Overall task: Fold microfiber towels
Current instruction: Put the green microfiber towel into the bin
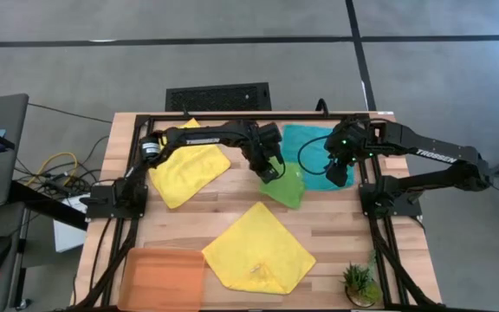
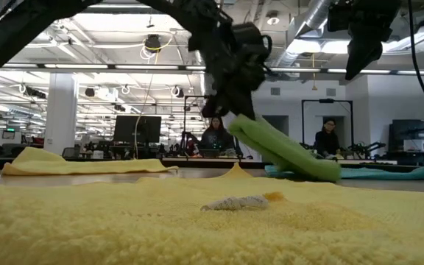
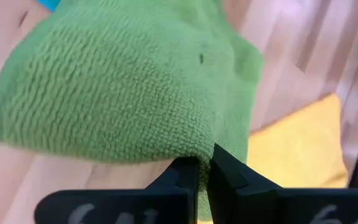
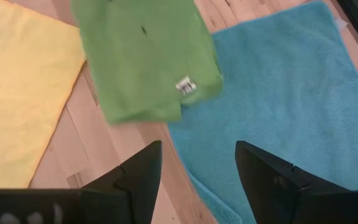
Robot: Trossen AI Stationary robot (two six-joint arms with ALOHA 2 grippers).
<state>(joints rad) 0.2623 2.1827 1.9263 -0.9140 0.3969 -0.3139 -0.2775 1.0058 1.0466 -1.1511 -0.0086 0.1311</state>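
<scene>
Left gripper (image 3: pixel 204 171) has its jaws pinched shut on an edge of the soft lime green microfiber towel (image 1: pixel 286 185), lifted mid-table beside the teal one (image 4: pixel 278 93), so I'd drag it flat slowly while the right gripper (image 4: pixel 197 165) hovers nearby, jaws apart.

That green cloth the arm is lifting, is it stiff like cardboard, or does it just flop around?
Probably floppy: the lime green towel sags in a drooping slope from the left gripper, pinched shut on one edge. It looks light, since a small pinch carries it. Its looped pile seems grippy rather than slippery. The right gripper hangs open above the teal towel.
</scene>
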